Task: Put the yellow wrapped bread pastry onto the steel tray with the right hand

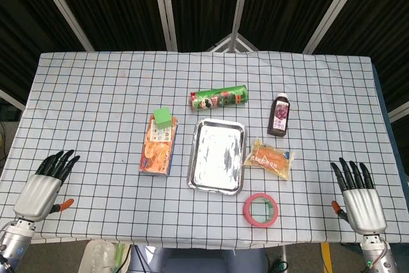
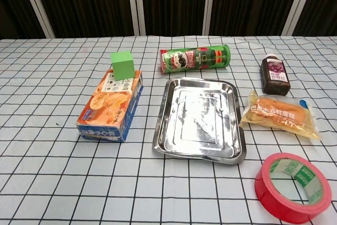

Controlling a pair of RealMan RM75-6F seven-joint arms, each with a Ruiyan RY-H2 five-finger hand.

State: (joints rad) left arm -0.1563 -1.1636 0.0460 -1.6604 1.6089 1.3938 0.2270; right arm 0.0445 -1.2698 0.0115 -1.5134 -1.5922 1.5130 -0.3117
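The yellow wrapped bread pastry [image 1: 270, 157] is seen lying flat on the checkered bench [image 1: 96, 94], just beside the right edge of the steel tray [image 1: 216, 156] but not on it. In the chest view the pastry [image 2: 279, 114] is angled a bit, with its clear wrapper edge pointed toward the right. The tray [image 2: 199, 119] is sat in the middle of the bench with nothing lying in it.

The right robot hand [image 1: 356, 194] is parked near the front right corner, well apart from the pastry, palm down with fingers stretched out and spread, nothing being held. Same deal with the left robot hand [image 1: 46, 181] at the front left corner: fingers extended, nothing grasped. Neither one is caught by the chest view.

Other stuff that can be spotted: an orange box [image 1: 158, 148] laid left of the tray with a green cube [image 1: 163, 117] perched on its far end, a green chips can [image 1: 220, 98] laid on its side behind the tray, a dark juice bottle [image 1: 280, 114] lying just behind the pastry, and a red tape roll [image 1: 260, 209] placed in front of the tray's right corner, near the front edge
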